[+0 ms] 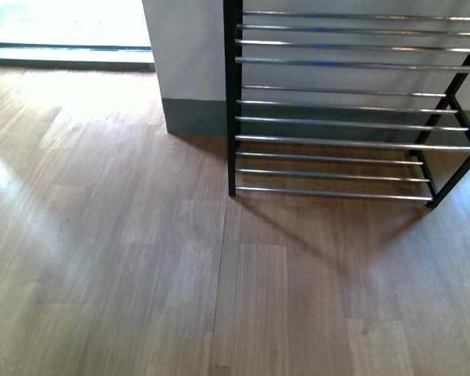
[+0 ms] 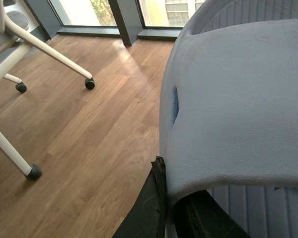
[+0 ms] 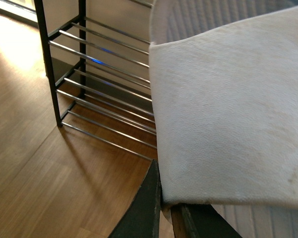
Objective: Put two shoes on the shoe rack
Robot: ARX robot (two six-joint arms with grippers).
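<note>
The shoe rack, a black frame with chrome bars, stands against the wall at the upper right of the front view; no shoe lies on its visible tiers. Neither arm shows in the front view. In the left wrist view a pale blue slide fills the right half of the frame, its strap pinched by my left gripper. In the right wrist view my right gripper is shut on the strap of another pale slide, held off the floor beside the shoe rack.
Wood floor spreads in front of the rack. A white wall corner with grey skirting stands left of the rack. A white chair base on castors stands on the floor near a window.
</note>
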